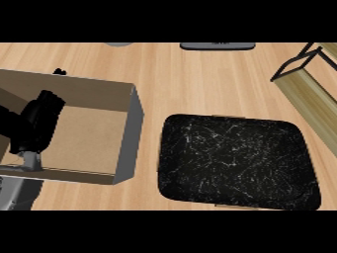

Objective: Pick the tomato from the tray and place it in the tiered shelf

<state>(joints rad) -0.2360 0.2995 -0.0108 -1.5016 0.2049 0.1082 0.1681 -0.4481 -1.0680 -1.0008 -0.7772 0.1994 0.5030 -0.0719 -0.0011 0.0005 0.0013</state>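
Since no tomato shows anywhere in the head view, progress can't be read directly.

Nearest, lower left: the grey left forearm comes in, with the left hand above it. Fingers straight and pointing up, thumb out to the side, nothing in it. It's resting near the left edge, not on the job. It overlaps an open brown box with a grey side wall; can't tell if it touches the box or hangs over it.

Right hand: not in view, so no read on its fingers or whether it carries the tomato.

Middle: black speckled tray just beside the box, surface bare, no tomato on it. Pick looks done, or the tomato is hidden; judgement only.

Farther right: tiered shelf, wooden boards on a black frame, well apart from the left hand and partly cut by the view's edge. The boards that show carry no tomato. Place step unconfirmed: likely either on the unseen hand or on a shelf part out of frame.

Far edge of the counter: a dark grey flat item and a lighter grey one, both cut off, can't identify.
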